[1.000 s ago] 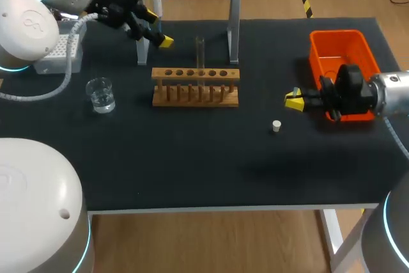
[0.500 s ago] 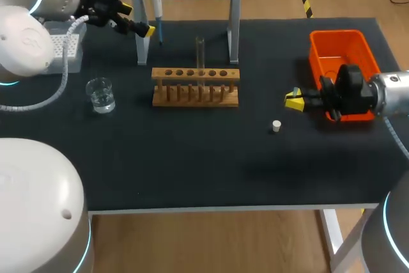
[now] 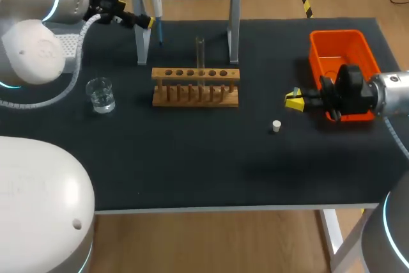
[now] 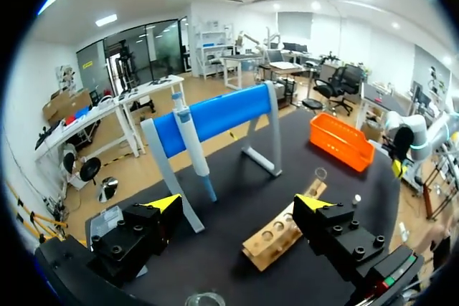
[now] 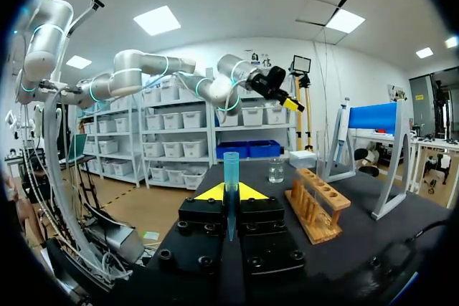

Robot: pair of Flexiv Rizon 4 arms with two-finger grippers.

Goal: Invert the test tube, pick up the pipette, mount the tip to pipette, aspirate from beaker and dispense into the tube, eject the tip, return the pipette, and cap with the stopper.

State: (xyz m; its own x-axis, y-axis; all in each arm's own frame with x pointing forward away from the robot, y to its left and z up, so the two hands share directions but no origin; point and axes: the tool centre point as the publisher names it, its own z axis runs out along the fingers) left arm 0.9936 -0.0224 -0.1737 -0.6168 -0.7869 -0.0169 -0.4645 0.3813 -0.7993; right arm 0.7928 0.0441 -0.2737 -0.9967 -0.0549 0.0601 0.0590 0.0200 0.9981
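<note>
Hovering open-fingered, the left gripper (image 4: 237, 203) likely needed centring on the pipette (image 4: 192, 141) ahead before closing; the right gripper (image 5: 229, 193) clamped a tip (image 5: 230, 168).

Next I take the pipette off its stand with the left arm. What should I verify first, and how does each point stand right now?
1. Left gripper open: ok, its fingers stand wide apart.
2. Pipette hanging on the blue stand: ok.
3. Pipette inside the left gripper's gap: not ok, it is ahead of the gripper, not yet between the fingers.
4. Test tube upright in the wooden rack: ok.
5. Right gripper shut on the blue tip: ok.
6. Beaker upright with clear liquid in it: ok.
</note>
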